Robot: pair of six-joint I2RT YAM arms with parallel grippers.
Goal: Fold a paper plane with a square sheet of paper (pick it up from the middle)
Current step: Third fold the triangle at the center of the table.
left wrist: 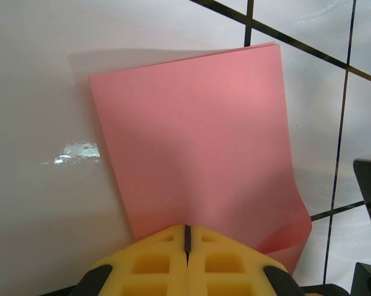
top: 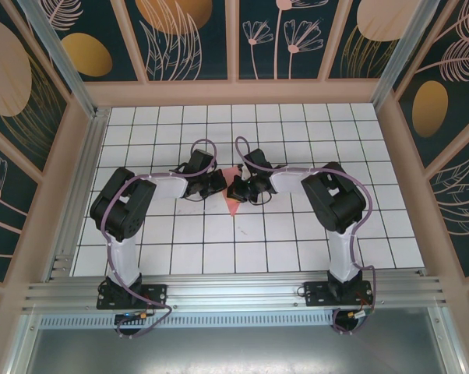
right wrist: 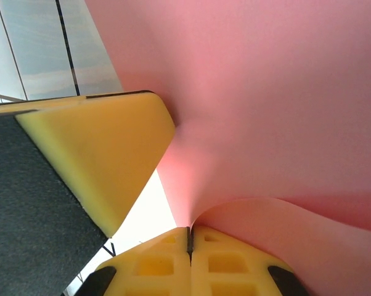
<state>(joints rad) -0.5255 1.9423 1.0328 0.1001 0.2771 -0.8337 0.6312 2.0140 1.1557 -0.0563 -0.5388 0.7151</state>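
The pink-red sheet of paper (left wrist: 198, 135) lies between both grippers on the middle of the table, doubled over with two edges stacked at its top. In the top view a pointed corner of the sheet of paper (top: 233, 205) pokes down toward the arm bases. My left gripper (left wrist: 187, 231) is shut on the sheet's near edge. My right gripper (right wrist: 189, 232) is shut on a curled fold of the paper (right wrist: 265, 111), close beside the left gripper's yellow finger (right wrist: 96, 154). The two grippers, left (top: 219, 185) and right (top: 241, 188), nearly touch. A finished dart-shaped paper plane is out of view.
The white gridded tabletop (top: 297, 132) lies all round the arms. Wooden frame rails and patterned walls (top: 86, 93) enclose it on three sides. An aluminium rail (top: 234, 292) carries the arm bases at the near edge.
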